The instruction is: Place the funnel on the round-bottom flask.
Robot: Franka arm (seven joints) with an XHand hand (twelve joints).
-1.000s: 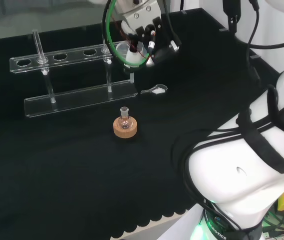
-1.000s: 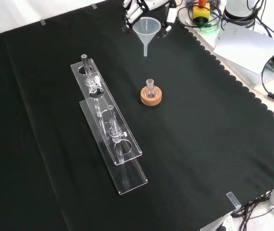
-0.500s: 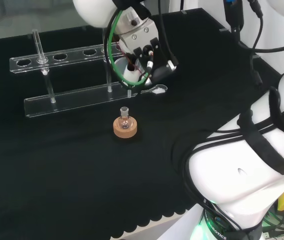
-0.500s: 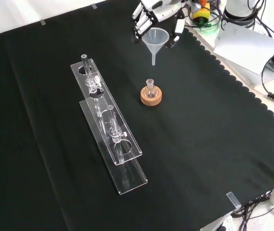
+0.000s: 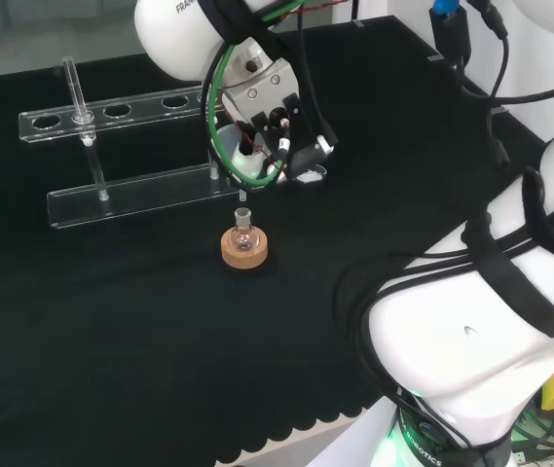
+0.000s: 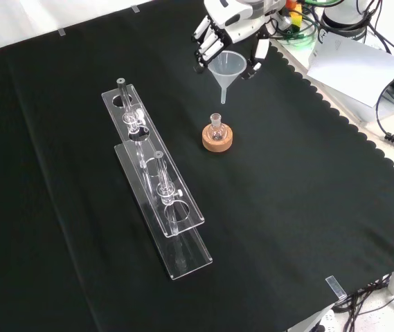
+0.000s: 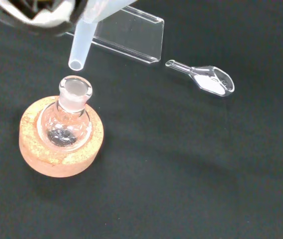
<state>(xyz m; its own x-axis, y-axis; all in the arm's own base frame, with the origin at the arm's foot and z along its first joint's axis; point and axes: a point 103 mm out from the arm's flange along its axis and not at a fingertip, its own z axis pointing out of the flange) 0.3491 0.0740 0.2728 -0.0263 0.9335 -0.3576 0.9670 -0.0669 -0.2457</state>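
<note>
Front view, left to right: clear tube rack (image 6: 156, 185) lies on the counter (image 6: 307, 207); round-bottom flask (image 6: 215, 127) sits upright in its cork ring (image 6: 218, 140). The hand (image 6: 233, 28) grasps the funnel (image 6: 227, 68) by its cone, spout down, above the flask and apart from its neck; wrist view shows a clear scoop (image 7: 203, 78) lying beside.

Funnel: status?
Robot hand shut on funnel, stem tip above and short of the round-bottom flask neck, not yet seated. Flask upright in cork ring. Nothing between stem and neck.
</note>
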